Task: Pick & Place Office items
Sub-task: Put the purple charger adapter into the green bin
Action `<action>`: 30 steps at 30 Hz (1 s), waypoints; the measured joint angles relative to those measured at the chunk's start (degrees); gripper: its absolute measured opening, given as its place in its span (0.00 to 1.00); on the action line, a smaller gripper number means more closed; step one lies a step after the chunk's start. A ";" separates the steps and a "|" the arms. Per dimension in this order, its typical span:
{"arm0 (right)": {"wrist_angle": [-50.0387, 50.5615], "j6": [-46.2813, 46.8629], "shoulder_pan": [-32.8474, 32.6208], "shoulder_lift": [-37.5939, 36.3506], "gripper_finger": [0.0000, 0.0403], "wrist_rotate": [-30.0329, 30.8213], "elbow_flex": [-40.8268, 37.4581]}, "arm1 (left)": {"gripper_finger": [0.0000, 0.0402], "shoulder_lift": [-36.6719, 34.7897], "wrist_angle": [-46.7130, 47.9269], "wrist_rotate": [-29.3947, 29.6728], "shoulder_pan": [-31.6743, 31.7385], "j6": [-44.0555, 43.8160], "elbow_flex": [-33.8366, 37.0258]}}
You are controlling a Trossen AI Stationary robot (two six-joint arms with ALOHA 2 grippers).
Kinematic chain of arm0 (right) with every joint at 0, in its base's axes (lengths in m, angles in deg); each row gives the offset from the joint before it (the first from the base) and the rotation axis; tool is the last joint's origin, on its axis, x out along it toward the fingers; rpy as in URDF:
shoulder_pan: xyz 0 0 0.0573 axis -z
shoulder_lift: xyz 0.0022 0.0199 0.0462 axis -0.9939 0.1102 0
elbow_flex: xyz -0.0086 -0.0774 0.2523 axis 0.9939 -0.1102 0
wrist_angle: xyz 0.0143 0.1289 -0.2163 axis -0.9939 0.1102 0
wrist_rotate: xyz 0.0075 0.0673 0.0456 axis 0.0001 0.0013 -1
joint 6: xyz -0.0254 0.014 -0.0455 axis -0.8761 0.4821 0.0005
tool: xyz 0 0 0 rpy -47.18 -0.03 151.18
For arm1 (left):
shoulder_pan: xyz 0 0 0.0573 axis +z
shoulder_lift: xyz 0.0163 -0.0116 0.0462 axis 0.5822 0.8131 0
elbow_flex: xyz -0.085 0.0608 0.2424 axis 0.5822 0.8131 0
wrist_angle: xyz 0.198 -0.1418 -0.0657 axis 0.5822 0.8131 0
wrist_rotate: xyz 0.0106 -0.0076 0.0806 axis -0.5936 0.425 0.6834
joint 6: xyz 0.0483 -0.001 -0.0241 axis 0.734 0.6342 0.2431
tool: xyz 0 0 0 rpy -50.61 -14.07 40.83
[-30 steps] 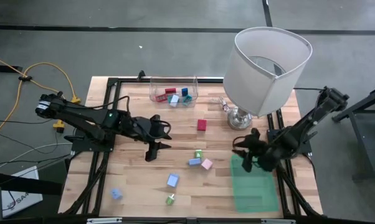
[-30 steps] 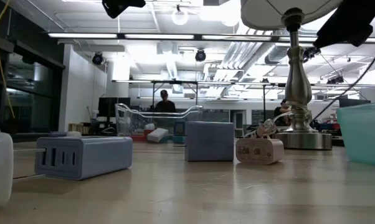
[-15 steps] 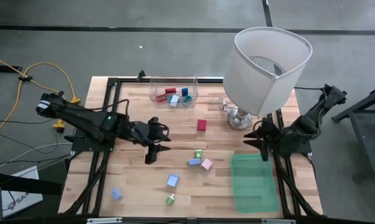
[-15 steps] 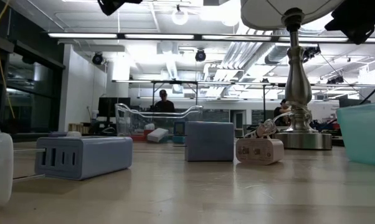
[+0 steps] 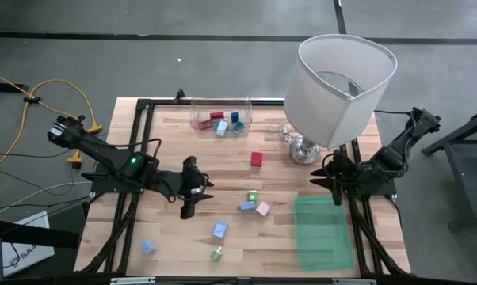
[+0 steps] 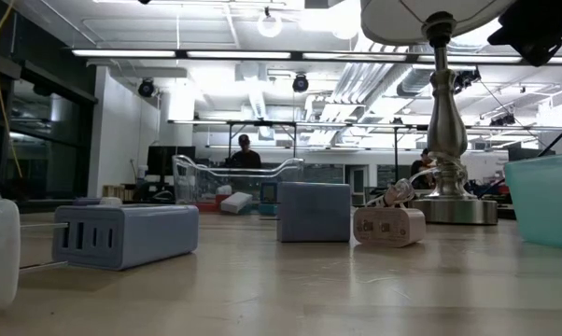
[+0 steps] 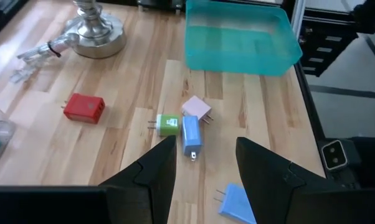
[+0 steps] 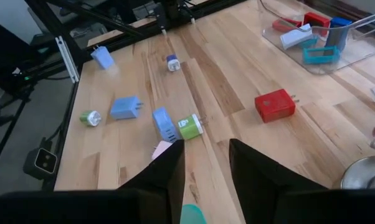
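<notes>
**Small plug-in chargers scattered on a slatted wooden table**

A pale wooden table (image 5: 223,150) stands on a grey floor, with a lit workshop beyond it in the low view. On the table are a large white-shaded lamp on a chrome base (image 5: 337,87), a clear plastic bin (image 5: 220,113) already holding a few red and blue pieces, and a shallow green translucent tray (image 5: 324,237).

The loose office items are small hard-plastic adapters with metal prongs. A red block (image 5: 257,159) lies alone near the lamp base. A green-and-white cube (image 7: 169,124), a light blue slab (image 7: 191,135) and a pink cube (image 7: 196,107) cluster mid-table, touching or nearly so. Another blue adapter (image 5: 219,229), a small green plug (image 5: 216,254) and a pale blue piece (image 5: 147,246) lie nearer the front edge.

The left gripper (image 7: 202,165) hangs above the table just beside the cluster, fingers parted and holding nothing. The right gripper (image 8: 204,158) hovers by the tray's far end, fingers narrowly parted, also empty.

These pieces look light, rigid and smooth-sided, likely to skid or pivot if nudged off-centre. The sound grip is probably across two flat opposite faces of the body, away from the prongs. The clustered three leave little room for a finger, so the blue slab's free long side seems the easiest entry.
</notes>
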 joint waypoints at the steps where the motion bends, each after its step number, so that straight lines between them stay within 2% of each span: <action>1: -0.01 0.00 0.00 0.19 0.28 0.00 0.00 | 0.40 0.00 -0.21 0.08 -0.29 -0.34 0.17; 11: 0.00 0.00 0.00 2.15 0.27 -0.02 0.00 | 0.40 0.02 -0.23 0.28 -1.61 -11.87 7.04; 17: 0.00 0.00 0.00 3.04 0.27 -0.02 0.00 | 0.40 0.02 2.90 0.23 -5.54 -19.58 7.60; 20: 0.00 0.00 0.00 3.40 0.27 -0.01 0.00 | 0.40 0.02 7.20 0.65 -7.20 -23.05 7.60; 24: 0.00 0.00 0.00 3.58 0.27 -0.01 0.00 | 0.40 0.29 17.57 0.91 -8.23 -27.21 7.60; 30: 0.00 0.00 0.00 3.59 0.27 -0.01 0.00 | 0.40 0.31 26.38 1.06 -7.89 -22.05 7.60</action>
